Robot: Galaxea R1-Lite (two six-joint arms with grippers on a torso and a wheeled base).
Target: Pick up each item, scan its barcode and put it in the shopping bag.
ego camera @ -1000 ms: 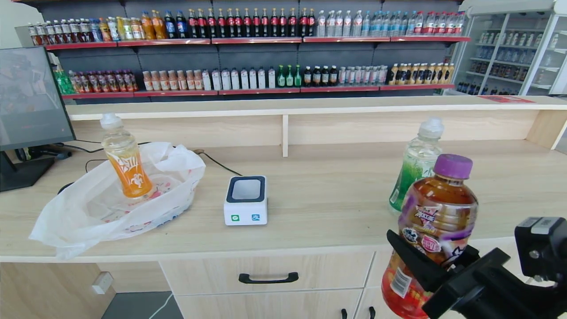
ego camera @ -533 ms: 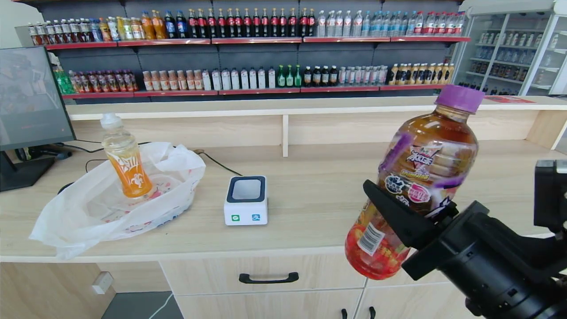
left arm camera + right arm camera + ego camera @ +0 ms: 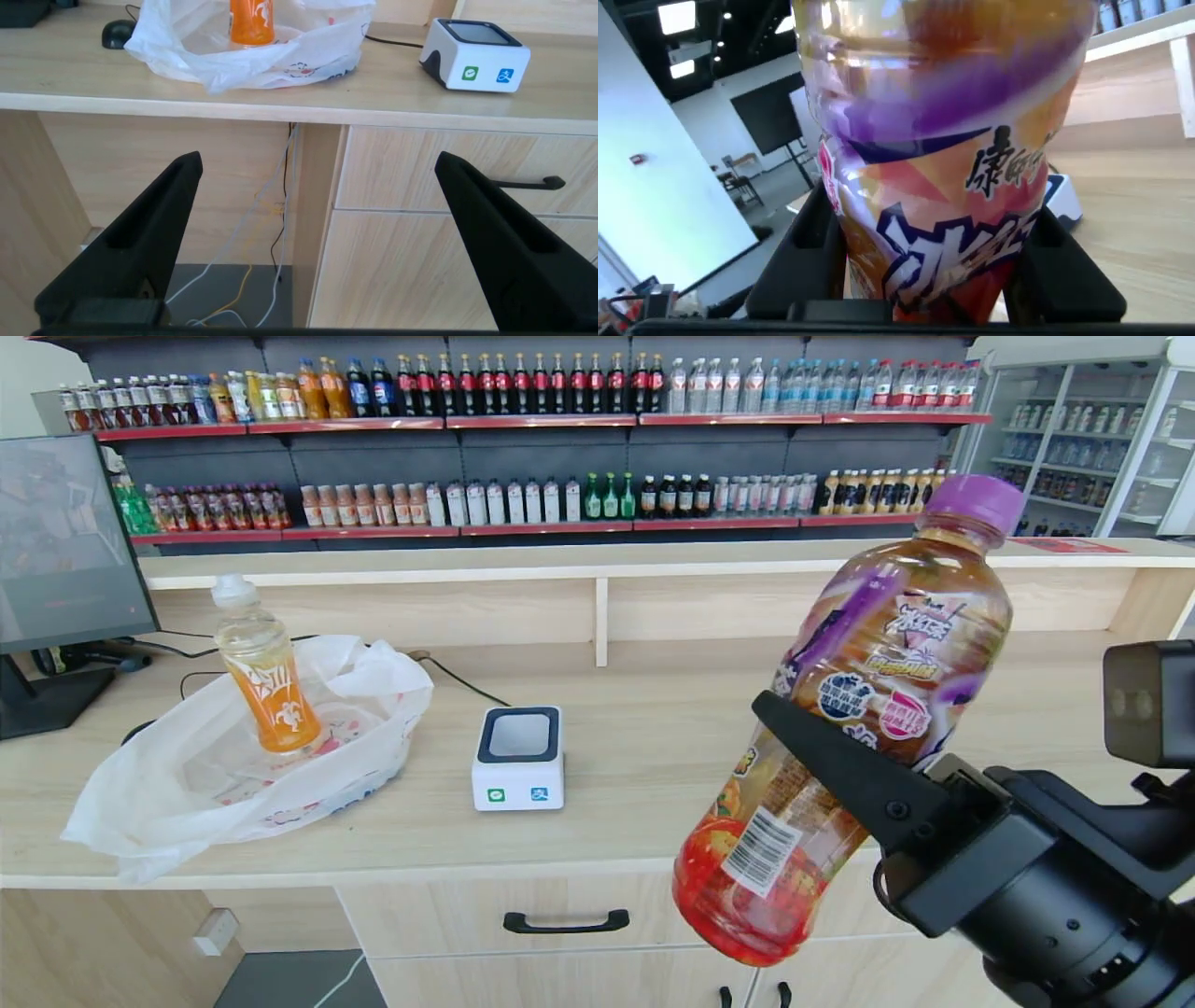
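Over front edge of counter (image 3: 653,775), robot's right side, right gripper (image 3: 845,733) clamped on tilted purple-cap bottle (image 3: 901,616), barcode (image 3: 761,849) low on its label, scanner (image 3: 518,758) well apart, orange btl (image 3: 266,677) upright in shopping bag (image 3: 177,793), left gripper (image 3: 318,233) w/ jaws wide apart, empty.

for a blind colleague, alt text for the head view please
The right gripper holds a tilted purple-capped bottle in the foreground, barcode showing. On the wooden counter to its left sit a white scanner and a shopping bag with an orange bottle standing in it.
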